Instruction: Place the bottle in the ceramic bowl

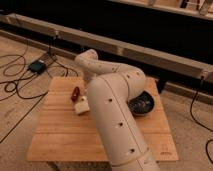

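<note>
The ceramic bowl [143, 105], dark and glossy, sits on the right part of the wooden table [60, 135], half covered by my arm [117, 115]. The bottle is hidden. My arm rises from the table's front, bends back over the table's middle and ends at a wrist [89, 62] near the far edge. The gripper is hidden behind the arm, over the table's back left part, right by the white block.
A white block [81, 106] lies left of the arm, with a small dark red object [75, 93] just behind it. Cables and a small box [36, 65] lie on the floor at the left. A long dark bench wall [150, 50] runs behind the table.
</note>
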`<state>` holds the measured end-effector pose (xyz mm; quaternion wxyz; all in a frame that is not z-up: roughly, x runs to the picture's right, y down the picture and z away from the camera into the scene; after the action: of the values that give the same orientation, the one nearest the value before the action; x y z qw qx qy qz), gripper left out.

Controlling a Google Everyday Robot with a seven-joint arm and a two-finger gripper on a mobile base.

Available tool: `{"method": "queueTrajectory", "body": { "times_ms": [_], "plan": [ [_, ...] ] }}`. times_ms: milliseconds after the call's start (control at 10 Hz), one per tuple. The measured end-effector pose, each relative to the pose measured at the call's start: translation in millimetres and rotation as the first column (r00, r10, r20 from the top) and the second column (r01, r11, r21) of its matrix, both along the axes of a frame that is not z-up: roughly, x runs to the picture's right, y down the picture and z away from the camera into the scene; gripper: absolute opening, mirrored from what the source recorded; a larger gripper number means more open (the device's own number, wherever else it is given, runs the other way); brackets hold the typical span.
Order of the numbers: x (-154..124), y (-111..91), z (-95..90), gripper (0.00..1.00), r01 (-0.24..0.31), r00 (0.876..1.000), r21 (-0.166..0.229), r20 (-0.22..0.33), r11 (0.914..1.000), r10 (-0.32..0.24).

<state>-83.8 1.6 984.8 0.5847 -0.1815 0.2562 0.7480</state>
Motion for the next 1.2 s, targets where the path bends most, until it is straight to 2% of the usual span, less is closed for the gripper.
{"method": "queueTrajectory", "body": {
  "times_ms": [200, 300, 500, 900, 1200],
  "plan": [
    [2, 0, -1.2, 0.02, 0.002, 1.0, -0.002, 0.003, 1.0, -0.002],
    [4, -3, -4.4, 0.0, -0.001, 1.0, 0.001, 0.005, 1.0, 0.001],
    [9, -13, -14.4, 0.0, -0.013, 1.0, 0.021, 0.015, 0.9997, 0.013],
    [29, -31, -51.0, 0.0, -0.06, 0.998, 0.054, 0.018, 0.9967, 0.06],
    [68, -34, -89.9, 0.0, -0.101, 0.995, 0.066, -0.018, 0.9927, 0.102]
  ]
}}
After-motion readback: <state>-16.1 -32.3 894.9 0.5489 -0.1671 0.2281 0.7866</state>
